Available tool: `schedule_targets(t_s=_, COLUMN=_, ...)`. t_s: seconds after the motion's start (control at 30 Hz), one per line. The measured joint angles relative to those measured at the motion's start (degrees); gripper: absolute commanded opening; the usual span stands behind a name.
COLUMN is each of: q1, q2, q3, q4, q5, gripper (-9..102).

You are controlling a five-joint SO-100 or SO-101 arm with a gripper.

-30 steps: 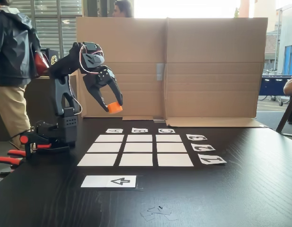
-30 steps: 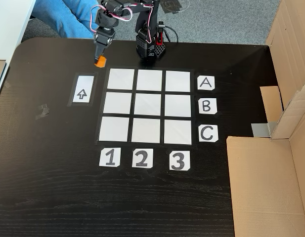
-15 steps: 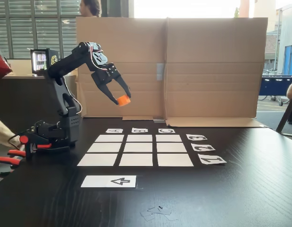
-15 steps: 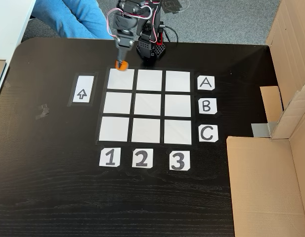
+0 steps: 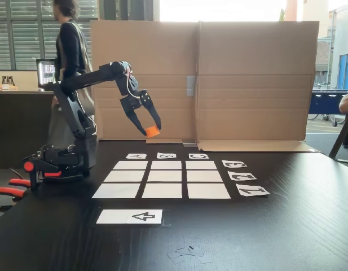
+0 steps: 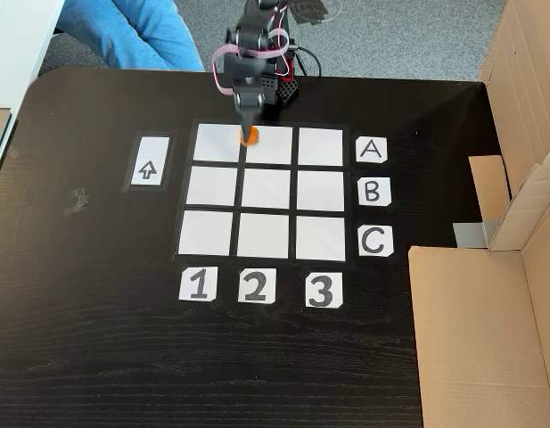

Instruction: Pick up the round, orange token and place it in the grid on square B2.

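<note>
The orange token [image 5: 152, 131] [image 6: 250, 136] hangs in the air, and my gripper [image 5: 152, 130] [image 6: 250, 134] is shut on it. In the top-down fixed view the token shows over the top row of the grid [image 6: 267, 193], near the seam between the first and second rectangles. Square B2 [image 6: 267, 189] [image 5: 166, 175] lies bare at the grid's centre. From the side, the token is well above the table, over the left part of the grid [image 5: 162, 178].
A cardboard wall [image 5: 219, 79] stands behind the grid and along the right side [image 6: 488, 294]. An arrow card [image 6: 147, 169] lies left of the grid. A person [image 5: 69, 51] walks behind the arm; blue-clad legs [image 6: 123, 31] show beyond the table edge.
The arm has swung the token to the right in the top-down view, from beside the arrow card to over the grid's top row, and has stretched further out.
</note>
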Motion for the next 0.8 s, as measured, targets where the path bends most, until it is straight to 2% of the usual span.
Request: schedule_targets(t_s=0.8, q1=-1.0, q2=-21.3, q3=1.6, q4=-12.5, q5=2.7, gripper=-1)
